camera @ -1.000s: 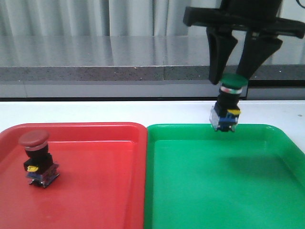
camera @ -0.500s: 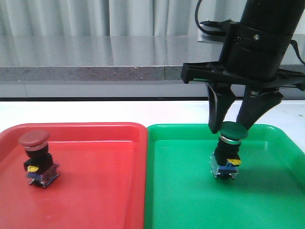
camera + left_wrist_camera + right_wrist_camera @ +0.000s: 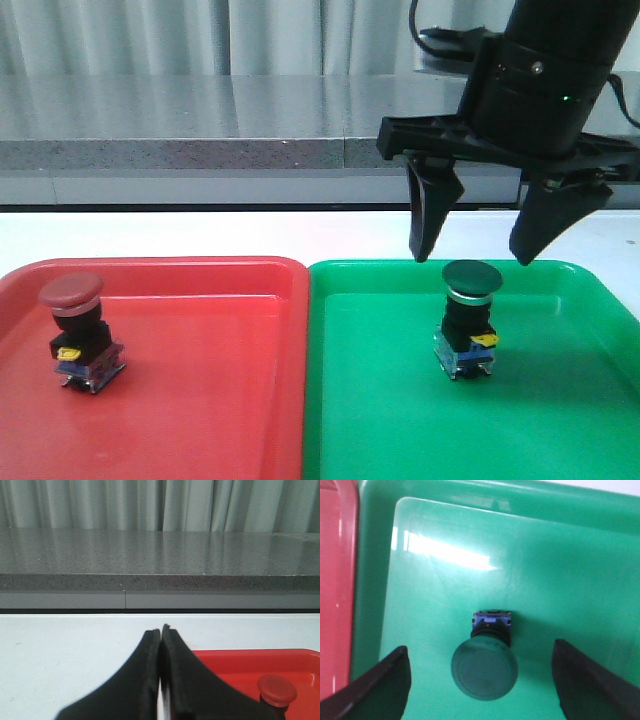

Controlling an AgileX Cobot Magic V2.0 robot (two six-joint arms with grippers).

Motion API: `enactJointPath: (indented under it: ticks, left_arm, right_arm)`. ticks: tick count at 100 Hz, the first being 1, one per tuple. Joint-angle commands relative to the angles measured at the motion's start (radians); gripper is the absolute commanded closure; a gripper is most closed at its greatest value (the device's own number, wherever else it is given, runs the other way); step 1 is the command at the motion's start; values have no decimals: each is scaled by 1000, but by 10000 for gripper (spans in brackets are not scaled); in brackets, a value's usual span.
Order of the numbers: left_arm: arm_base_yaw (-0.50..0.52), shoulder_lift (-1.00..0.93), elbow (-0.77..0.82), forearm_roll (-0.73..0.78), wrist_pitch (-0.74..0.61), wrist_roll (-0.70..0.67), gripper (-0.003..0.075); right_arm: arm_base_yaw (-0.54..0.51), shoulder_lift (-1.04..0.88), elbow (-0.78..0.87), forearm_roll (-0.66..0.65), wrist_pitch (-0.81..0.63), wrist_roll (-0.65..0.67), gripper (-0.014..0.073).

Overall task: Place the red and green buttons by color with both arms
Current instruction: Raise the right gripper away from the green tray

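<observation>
Grey curtains and a speckled stone ledge close off the far side of the white table [image 3: 200, 235], and two plastic trays lie side by side along its near edge: the red tray [image 3: 200, 400] toward the near left corner, the green tray [image 3: 560, 400] toward the near right.

On the green tray, the green button [image 3: 468, 320] stands upright toward the tray's far edge, cap up and bluish base down. The right pincer [image 3: 476, 240] hangs just above it with its fingers spread wide on either side of the cap, touching nothing; the right wrist view shows clear green plastic between each fingertip and the cap. Resting upright on the left part of the red tray, the red button [image 3: 78, 330] tilts a little on its base. Off to the left of that tray, the left pincer [image 3: 160, 680] has its fingers pressed together and empty.

Both buttons look small, light and rigid, with hard plastic shells, so they should tolerate a firm squeeze. The domed caps look smooth and could slip. A better hold would probably be under the cap's rim or across the squarer black body. Being top-heavy on narrow bases, they seem easy to tip, and the glossy trays may let them slide.
</observation>
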Motion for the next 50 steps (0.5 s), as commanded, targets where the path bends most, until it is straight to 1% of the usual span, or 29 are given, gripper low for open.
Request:
enactJointPath:
  ticks: [1, 14, 19, 24, 31, 43, 45, 48, 50]
  left_arm:
    - [3, -30, 10, -9, -83, 2, 741]
    - [3, -30, 10, -9, -83, 2, 741]
    - [3, -30, 10, -9, -83, 2, 741]
    - [3, -30, 10, -9, -83, 2, 741]
    - [3, -30, 10, -9, -83, 2, 741]
    - [3, -30, 10, -9, -83, 2, 741]
    - [3, -30, 10, -9, -83, 2, 741]
    - [3, -30, 10, -9, -83, 2, 741]
    - [3, -30, 10, -9, -83, 2, 741]
  right_arm:
    - [-27, -118, -21, 6, -32, -34, 10]
    - [-113, -226, -14, -1, -33, -61, 14]
    - [-157, -267, 0, -14, -33, -73, 44]
    - [-206, -312, 20, -22, -33, -87, 104]
    - [-274, -365, 56, -38, -33, -99, 236]
    - [-375, -460, 129, -55, -50, -135, 540]
    - [-391, -477, 143, -56, -57, -142, 571]
    - [-410, -500, 161, -61, -67, -152, 643]
    - [-424, -518, 175, -62, -76, -158, 663]
